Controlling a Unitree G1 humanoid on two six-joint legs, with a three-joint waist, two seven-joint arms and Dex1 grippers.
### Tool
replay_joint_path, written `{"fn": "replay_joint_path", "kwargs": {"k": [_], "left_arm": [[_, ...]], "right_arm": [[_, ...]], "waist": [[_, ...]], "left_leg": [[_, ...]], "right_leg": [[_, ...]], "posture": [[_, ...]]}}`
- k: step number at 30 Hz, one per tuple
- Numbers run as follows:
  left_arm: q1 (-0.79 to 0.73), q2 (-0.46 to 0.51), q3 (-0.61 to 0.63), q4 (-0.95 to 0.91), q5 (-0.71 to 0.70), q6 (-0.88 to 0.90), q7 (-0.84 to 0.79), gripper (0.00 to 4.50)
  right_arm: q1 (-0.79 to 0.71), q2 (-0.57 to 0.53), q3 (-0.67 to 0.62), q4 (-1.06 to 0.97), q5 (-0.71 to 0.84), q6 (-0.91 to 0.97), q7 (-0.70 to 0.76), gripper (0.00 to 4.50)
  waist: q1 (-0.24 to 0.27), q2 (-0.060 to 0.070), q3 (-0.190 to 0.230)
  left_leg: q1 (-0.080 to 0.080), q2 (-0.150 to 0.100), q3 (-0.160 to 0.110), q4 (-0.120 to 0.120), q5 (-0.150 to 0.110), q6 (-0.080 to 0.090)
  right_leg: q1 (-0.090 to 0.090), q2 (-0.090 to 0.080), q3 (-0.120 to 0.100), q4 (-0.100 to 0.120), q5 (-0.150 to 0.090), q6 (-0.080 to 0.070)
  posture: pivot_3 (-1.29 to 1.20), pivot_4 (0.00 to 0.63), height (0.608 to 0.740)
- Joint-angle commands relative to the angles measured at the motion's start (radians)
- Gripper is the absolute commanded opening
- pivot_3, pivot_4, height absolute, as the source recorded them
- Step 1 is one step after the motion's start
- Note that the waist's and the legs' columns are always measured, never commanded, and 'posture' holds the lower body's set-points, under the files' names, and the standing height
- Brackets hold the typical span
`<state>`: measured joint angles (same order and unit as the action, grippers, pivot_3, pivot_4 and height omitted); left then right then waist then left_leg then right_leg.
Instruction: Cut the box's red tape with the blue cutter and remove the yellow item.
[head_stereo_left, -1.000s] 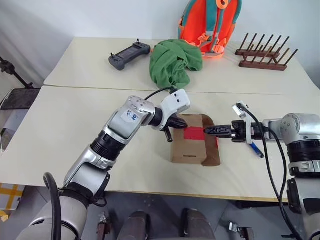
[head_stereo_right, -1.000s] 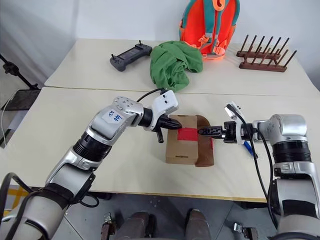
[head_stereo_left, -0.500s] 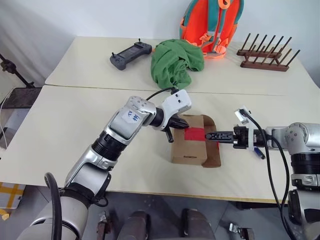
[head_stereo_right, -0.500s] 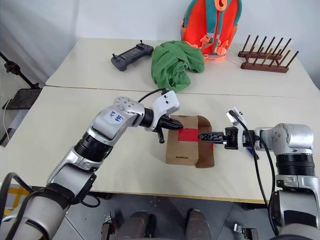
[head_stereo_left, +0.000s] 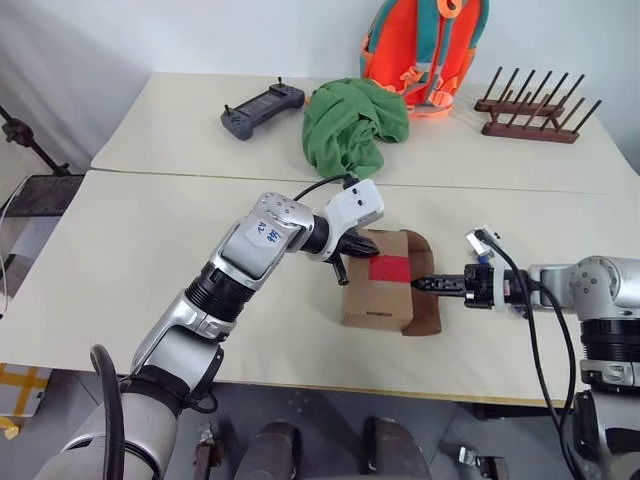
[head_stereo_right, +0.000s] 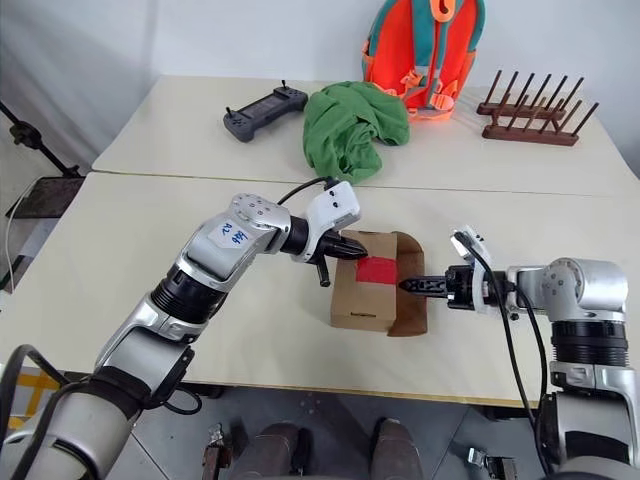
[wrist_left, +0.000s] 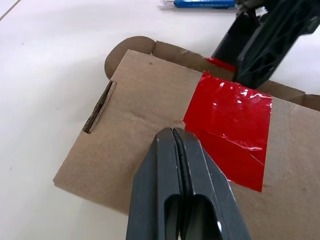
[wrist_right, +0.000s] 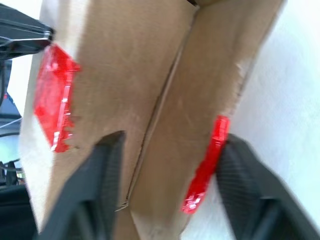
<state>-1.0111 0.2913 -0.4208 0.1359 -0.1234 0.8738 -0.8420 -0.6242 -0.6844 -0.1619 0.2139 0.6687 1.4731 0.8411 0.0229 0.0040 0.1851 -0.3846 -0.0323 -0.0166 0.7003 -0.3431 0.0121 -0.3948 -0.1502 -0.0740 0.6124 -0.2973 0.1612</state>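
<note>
Cardboard of the box (head_stereo_left: 378, 292) sits near the middle of the near table (head_stereo_left: 130, 260), its right flap folded outward and down. The red tape (head_stereo_left: 389, 268) lies across the top, and in the right wrist view a torn strip of it clings to the loose flap's edge.

The left gripper (head_stereo_left: 352, 246) has its fingers pressed together on nothing, tips resting on the box's top beside the tape's left end. The right gripper (head_stereo_left: 422, 284) reaches in from the right; its fingers (wrist_right: 102, 165) straddle the hanging flap, spread on either side of it, though that view is blurred and whether they actually pinch the cardboard I cannot tell.

The blue cutter (wrist_left: 200, 3) lies on the table beyond the box's right side, cut off at the left wrist view's edge and mostly hidden behind the right arm in the head views.

The box's inside is hidden.
</note>
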Motion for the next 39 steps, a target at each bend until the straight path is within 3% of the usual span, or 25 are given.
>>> {"fn": "replay_joint_path", "kwargs": {"k": [1,4,13,24,29,39], "left_arm": [[-0.003,-0.008,0.001,-0.007,0.005,-0.001,0.005,0.00],[0.003,-0.008,0.000,-0.013,0.006,0.000,0.006,0.00],[0.014,-0.008,-0.001,-0.030,0.007,0.002,0.005,0.00],[0.021,-0.006,0.010,-0.023,0.011,-0.014,0.008,0.00],[0.017,-0.022,0.023,-0.003,0.012,-0.040,0.014,0.00],[0.010,-0.054,0.050,0.027,0.009,-0.088,0.037,0.00]], "right_arm": [[0.007,0.031,-0.014,-0.005,0.014,0.037,-0.036,0.97],[0.002,0.054,-0.039,-0.007,0.018,0.043,-0.061,0.04],[-0.008,0.101,-0.055,-0.026,0.023,0.047,-0.110,0.04],[-0.080,-0.041,-0.107,-0.243,0.054,0.141,-0.239,0.04],[-0.149,-0.117,-0.071,-0.245,0.184,0.141,-0.394,0.04],[-0.319,-0.248,0.054,-0.221,0.635,0.141,-0.822,0.04]], "waist": [[0.000,0.000,0.000],[-0.001,0.000,0.000],[-0.012,0.000,0.000],[0.004,0.000,0.000],[0.004,0.000,0.000],[0.003,0.000,0.000]], "left_leg": [[0.000,0.000,0.000,0.000,0.000,0.000],[0.000,0.000,0.000,0.000,0.000,0.000],[0.001,0.000,0.000,0.000,0.000,0.000],[0.000,0.000,0.000,0.000,0.000,0.000],[-0.001,-0.001,0.000,-0.001,0.000,0.000],[-0.002,-0.001,0.000,-0.001,0.000,0.001]], "right_leg": [[0.000,0.000,0.000,0.000,0.000,0.000],[0.000,0.000,0.000,0.000,0.000,0.000],[0.000,0.000,0.002,0.001,0.000,0.000],[-0.003,0.000,0.005,0.002,0.000,0.000],[-0.003,0.000,0.004,0.000,0.000,0.000],[-0.003,-0.001,0.004,-0.002,0.000,0.000]], "posture": [[0.00,0.150,0.740],[0.00,0.150,0.740],[0.00,0.150,0.740],[0.00,0.150,0.740],[0.00,0.150,0.740],[0.00,0.150,0.740]]}}
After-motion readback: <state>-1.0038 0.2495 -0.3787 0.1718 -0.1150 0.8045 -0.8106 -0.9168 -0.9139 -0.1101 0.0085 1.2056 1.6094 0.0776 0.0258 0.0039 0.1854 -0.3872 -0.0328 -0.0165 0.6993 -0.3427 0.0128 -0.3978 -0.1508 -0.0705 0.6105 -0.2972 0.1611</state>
